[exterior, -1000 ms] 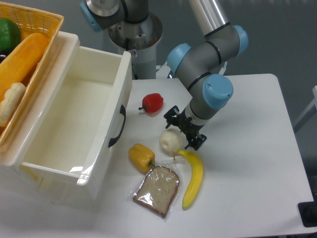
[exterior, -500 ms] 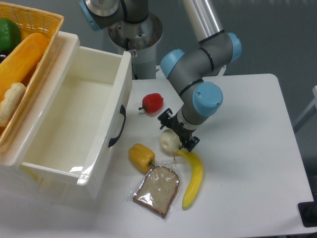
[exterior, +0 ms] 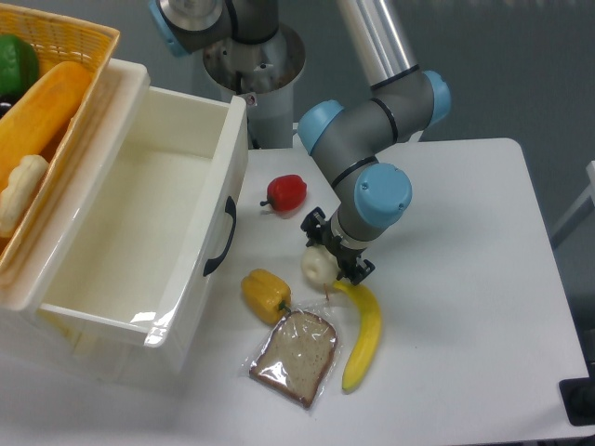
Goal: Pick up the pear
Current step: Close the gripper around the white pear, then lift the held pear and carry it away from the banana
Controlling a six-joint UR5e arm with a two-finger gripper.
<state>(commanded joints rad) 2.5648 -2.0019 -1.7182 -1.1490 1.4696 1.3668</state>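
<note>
Beside the banana [exterior: 364, 323], hand [exterior: 333, 253] around pear [exterior: 316, 267].

over the last second the arm [exterior: 372, 139] swung left and lowered, carrying the gripper [exterior: 335, 249] from just right of the pear [exterior: 317, 267] to directly over it. its black fingers [exterior: 314, 226], which had stood beside the fruit, came to straddle its upper right side. the pear barely shifted.

Gripper [exterior: 333, 251] straddles pear [exterior: 316, 267] on table [exterior: 465, 279].
</note>
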